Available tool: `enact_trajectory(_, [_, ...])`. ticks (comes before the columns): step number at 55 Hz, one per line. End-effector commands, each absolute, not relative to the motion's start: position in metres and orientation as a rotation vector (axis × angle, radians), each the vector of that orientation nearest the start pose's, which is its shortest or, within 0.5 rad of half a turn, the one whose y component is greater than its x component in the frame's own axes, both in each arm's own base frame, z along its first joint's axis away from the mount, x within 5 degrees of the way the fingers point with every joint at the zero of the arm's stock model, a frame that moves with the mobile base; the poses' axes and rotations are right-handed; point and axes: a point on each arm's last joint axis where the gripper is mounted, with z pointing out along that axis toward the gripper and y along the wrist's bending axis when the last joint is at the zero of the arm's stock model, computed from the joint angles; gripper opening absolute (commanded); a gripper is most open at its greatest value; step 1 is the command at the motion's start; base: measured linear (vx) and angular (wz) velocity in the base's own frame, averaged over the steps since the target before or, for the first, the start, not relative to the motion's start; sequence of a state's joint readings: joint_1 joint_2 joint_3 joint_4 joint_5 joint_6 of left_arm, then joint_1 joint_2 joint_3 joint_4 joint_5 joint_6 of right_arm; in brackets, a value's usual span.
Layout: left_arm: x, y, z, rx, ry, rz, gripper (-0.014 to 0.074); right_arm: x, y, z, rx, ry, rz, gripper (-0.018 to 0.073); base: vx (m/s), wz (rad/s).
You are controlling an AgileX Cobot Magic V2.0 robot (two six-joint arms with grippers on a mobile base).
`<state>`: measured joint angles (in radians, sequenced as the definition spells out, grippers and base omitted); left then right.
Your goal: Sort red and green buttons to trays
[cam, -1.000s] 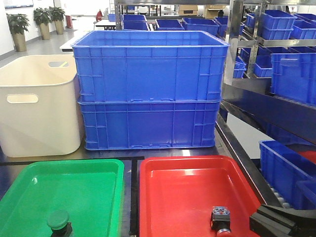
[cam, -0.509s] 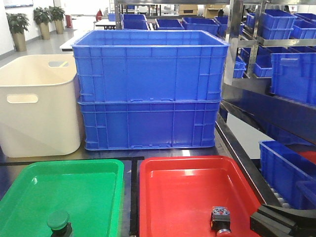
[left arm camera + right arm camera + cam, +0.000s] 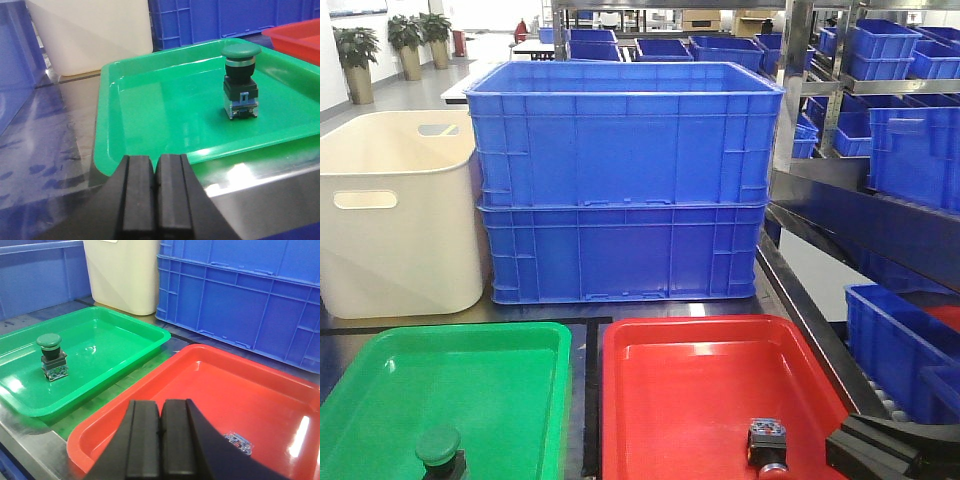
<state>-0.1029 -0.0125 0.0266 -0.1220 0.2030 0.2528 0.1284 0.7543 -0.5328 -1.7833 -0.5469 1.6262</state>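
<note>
Both pincers pressed closed, empty: left gripper (image 3: 156,192) outside green tray (image 3: 107,100) rim, right gripper (image 3: 161,440) over red tray (image 3: 210,390)

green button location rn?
The green button stands upright inside the green tray, near its front edge in the front view, left of the red tray. Neither gripper touches it.

You'll find almost nothing has shifted: only the left arm, out of the front view, has moved lower and a bit sideways and turned.
</note>
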Motion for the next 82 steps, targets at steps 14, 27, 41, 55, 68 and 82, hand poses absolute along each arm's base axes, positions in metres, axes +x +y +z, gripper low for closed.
enact_trajectory(14, [0.055, -0.007, 0.204, 0.194, 1.578, 0.010, -0.0004, 0.142, 0.063, 0.322, -0.637, 1.666, 0.409, -0.0009, 0.00, 0.00])
enact_trajectory(27, [0.055, -0.007, 0.204, 0.194, 1.578, 0.010, -0.0004, 0.155, 0.063, 0.324, -0.565, 1.625, 0.435, -0.0009, 0.00, 0.00])
enact_trajectory(41, [0.055, -0.007, 0.204, 0.194, 1.578, 0.010, -0.0004, 0.164, 0.037, 0.343, -0.283, 1.483, 0.178, -0.0009, 0.00, 0.00])
enact_trajectory(55, [0.055, -0.007, 0.204, 0.194, 1.578, 0.010, -0.0004, 0.135, 0.018, 0.330, -0.290, 1.718, -0.054, -0.0009, 0.00, 0.00])
enact_trajectory(68, [0.055, -0.007, 0.204, 0.194, 1.578, 0.010, -0.0004, 0.090, 0.010, 0.275, -0.158, 1.573, 0.022, -0.0009, 0.00, 0.00])
enact_trajectory(82, [0.055, -0.007, 0.204, 0.194, 1.578, 0.010, -0.0004, 0.061, 0.002, 0.209, 0.030, 1.546, 0.081, -0.0009, 0.00, 0.00])
